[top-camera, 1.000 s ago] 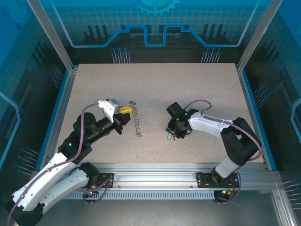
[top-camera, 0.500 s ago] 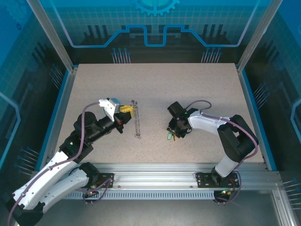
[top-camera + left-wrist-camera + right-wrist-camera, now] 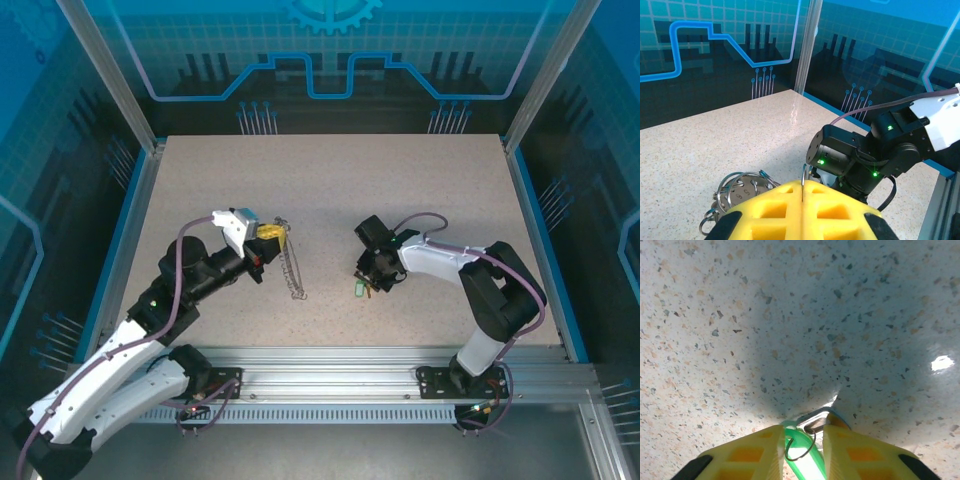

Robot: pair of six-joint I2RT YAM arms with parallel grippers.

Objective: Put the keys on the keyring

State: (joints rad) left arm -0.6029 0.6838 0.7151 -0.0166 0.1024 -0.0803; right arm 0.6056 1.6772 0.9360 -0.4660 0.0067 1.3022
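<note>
Left gripper [image 3: 267, 233]: sits at 9 o'clock from the middle of the table [image 3: 400, 180] in the top view. Its yellow fingers [image 3: 765, 215] are pressed flat together, and a thin metal loop of the keyring stands up out of the seam between them.
Keyring [image 3: 291, 262]: pinched at the left gripper's tips.
Chain [image 3: 295, 282]: silvery, running from those tips toward 6 o'clock over the speckled tabletop. Whether its lower end rests on the surface I cannot tell.
Split rings [image 3: 722, 200]: in the left wrist view, a small bunch of them lies just beside the fingertips at 9 o'clock, with a round metal tag [image 3: 742, 192] among them.
Right gripper [image 3: 367, 285]: at 5 o'clock from the table's middle, near it, pointing down at the surface. Its two yellow fingers [image 3: 747, 455] are closing around the green key tag.
Green key [image 3: 807, 462] tag: between the right fingers, not yet held. The silvery head of a key lies beside it at 1 o'clock in the right wrist view. I cannot tell whether the tag touches the tabletop or sits just above it.
Wire ring [image 3: 800, 446]: small and thin, lying over the green tag.
Key and chain: in the top view the key sits at 3 o'clock from the chain's lower end, and the two are apart.
Right arm [image 3: 865, 160]: seen beyond the left fingertips at 3 o'clock, black with small green lights.
</note>
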